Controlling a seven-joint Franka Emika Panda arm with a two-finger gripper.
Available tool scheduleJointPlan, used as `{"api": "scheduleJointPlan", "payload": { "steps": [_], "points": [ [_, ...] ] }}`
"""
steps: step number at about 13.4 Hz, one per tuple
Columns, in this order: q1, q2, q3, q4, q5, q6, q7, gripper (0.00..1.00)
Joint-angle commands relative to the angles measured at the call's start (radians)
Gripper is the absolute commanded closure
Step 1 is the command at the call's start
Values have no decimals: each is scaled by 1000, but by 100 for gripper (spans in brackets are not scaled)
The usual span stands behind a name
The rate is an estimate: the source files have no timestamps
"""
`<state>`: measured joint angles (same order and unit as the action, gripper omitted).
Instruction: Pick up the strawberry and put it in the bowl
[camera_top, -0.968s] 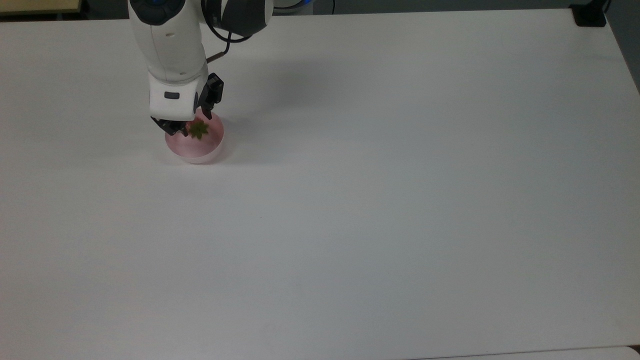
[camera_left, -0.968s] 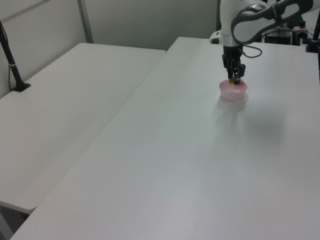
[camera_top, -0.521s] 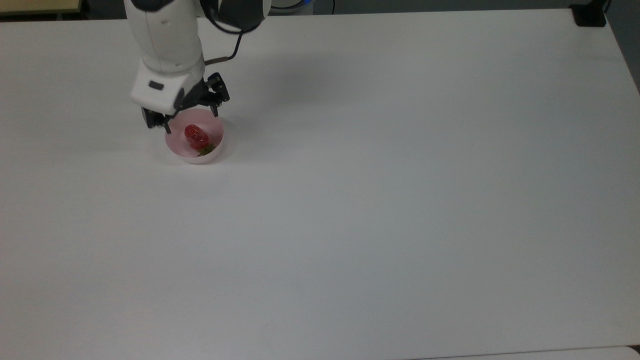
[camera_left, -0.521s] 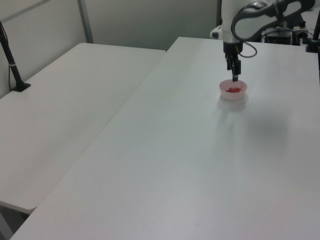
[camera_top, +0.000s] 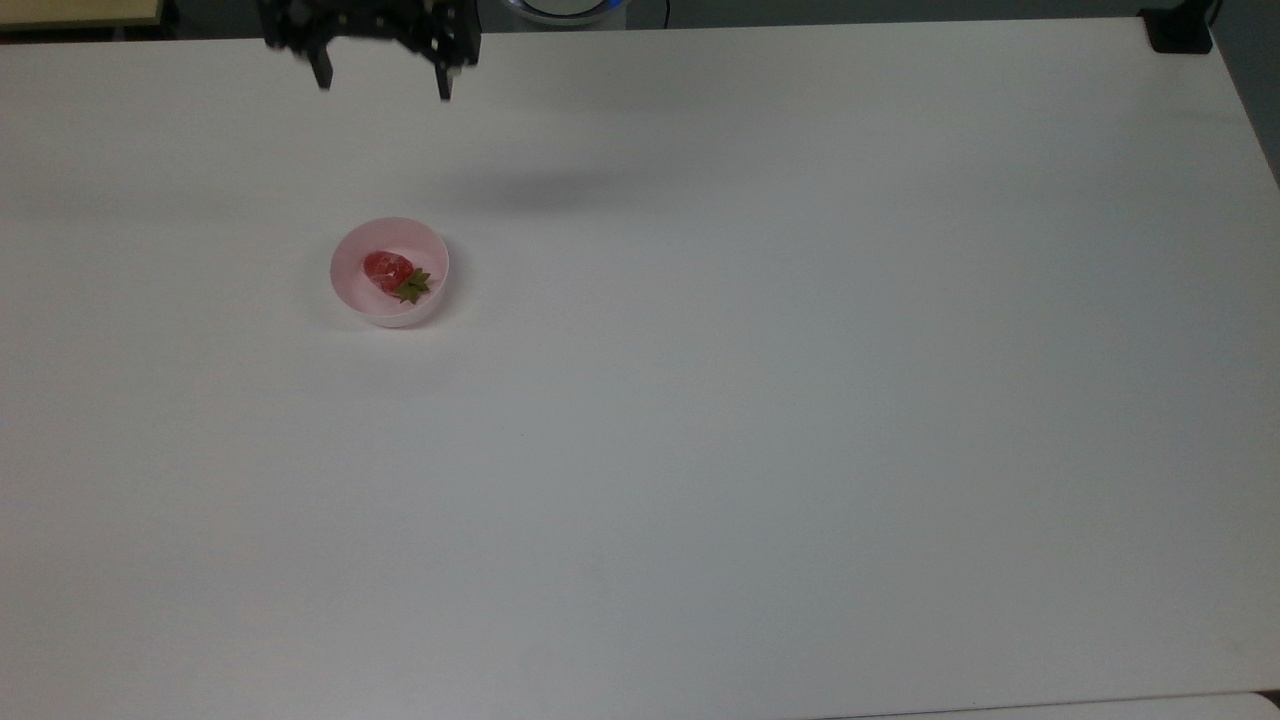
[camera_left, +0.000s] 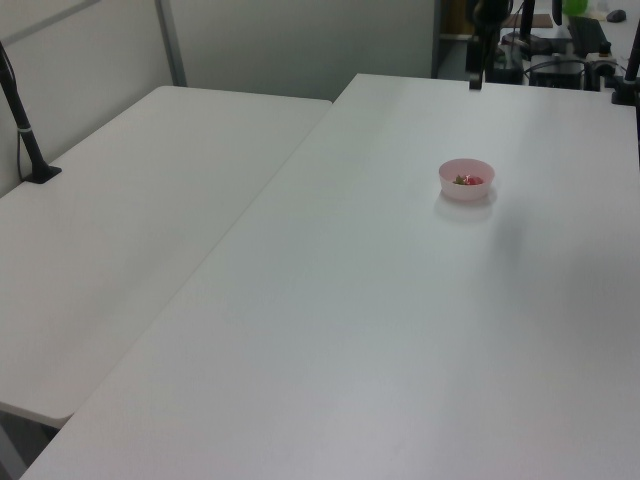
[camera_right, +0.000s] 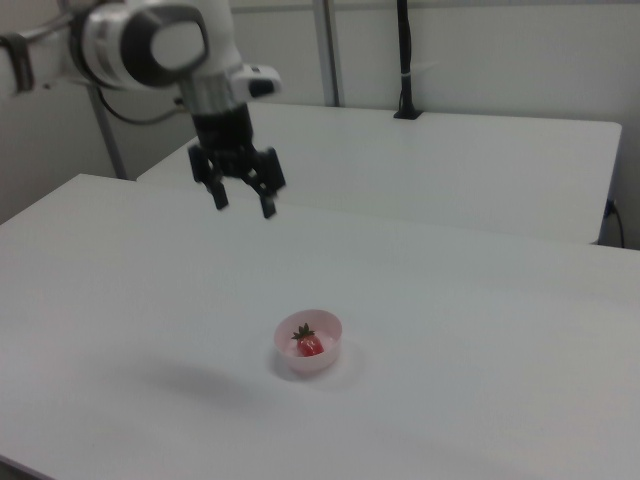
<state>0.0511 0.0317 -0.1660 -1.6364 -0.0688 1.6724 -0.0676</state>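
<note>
The red strawberry (camera_top: 390, 271) lies inside the pale pink bowl (camera_top: 347, 290), its green cap toward the top view's lower right. The same strawberry (camera_right: 308, 342) rests in the bowl (camera_right: 318, 363) in the right view, cap up and to the left. In the left view the bowl (camera_left: 466, 187) stands on the white table with the strawberry (camera_left: 467, 181) as a small red spot inside. My gripper (camera_top: 382, 88) hangs open and empty, high above the table and well apart from the bowl; in the right view the gripper (camera_right: 243, 203) is raised up and to the left of it.
The bowl stands on a wide white table (camera_top: 760, 400). A second white table (camera_left: 130, 220) lies alongside in the left view. A black clamp (camera_top: 1178, 32) sits on the far right corner in the top view, and a black post (camera_left: 22, 125) stands on the second table.
The gripper let go of the strawberry into the bowl, opened, then rose and pulled back toward the top view's upper edge. The strawberry tipped over and lies on its side.
</note>
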Motion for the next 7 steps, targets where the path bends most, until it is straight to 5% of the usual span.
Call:
{"api": "scheduleJointPlan", "payload": {
  "steps": [1, 7],
  "points": [
    [-20, -13, 66, 46, 3, -69, 84, 0],
    [-19, 2, 72, 40, 21, -51, 89, 0]
  ]
}}
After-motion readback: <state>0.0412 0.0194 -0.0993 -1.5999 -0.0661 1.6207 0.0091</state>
